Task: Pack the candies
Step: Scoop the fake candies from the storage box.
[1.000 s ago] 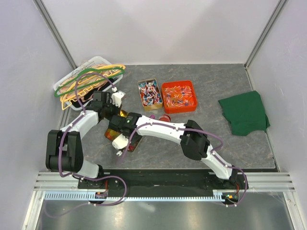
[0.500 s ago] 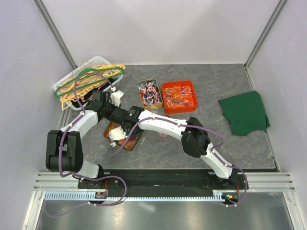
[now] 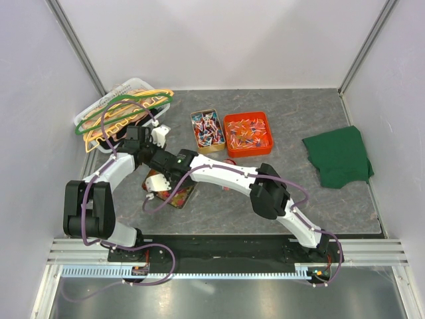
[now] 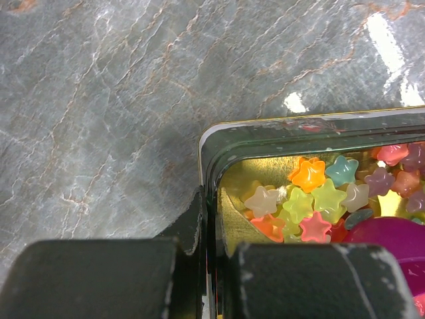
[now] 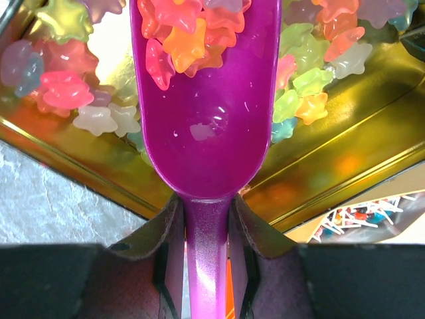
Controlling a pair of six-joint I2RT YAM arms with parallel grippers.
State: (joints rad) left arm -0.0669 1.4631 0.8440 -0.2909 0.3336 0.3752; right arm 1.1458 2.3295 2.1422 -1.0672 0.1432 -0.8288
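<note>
The right gripper (image 5: 207, 222) is clamped on the handle of the purple scoop (image 5: 212, 126). The left gripper (image 4: 209, 266) pinches a corner wall of the gold tin (image 4: 285, 129), which sits near and left on the table (image 4: 99, 100). I'd lift the scoop level and slowly, or stars will spill. The candies (image 4: 312, 196) are small glossy pastel stars, heaped in the tin, with some in the scoop.

1. In the top view, the gold tin (image 3: 180, 197) is being largely covered by the left arm (image 3: 113, 169) and the right arm (image 3: 219, 176), and its contents are being partly hidden.
2. A red object (image 3: 230, 161) is being mostly hidden behind the right arm.
3. The wrapped candies (image 3: 207, 129) are being shown too small to be told apart.
4. In the left wrist view, the gold tin is being cut off at the right and bottom edges, and only a corner of the purple scoop (image 4: 392, 242) is being shown.
5. In the right wrist view, the purple scoop's front is being cut off at the top edge.
</note>
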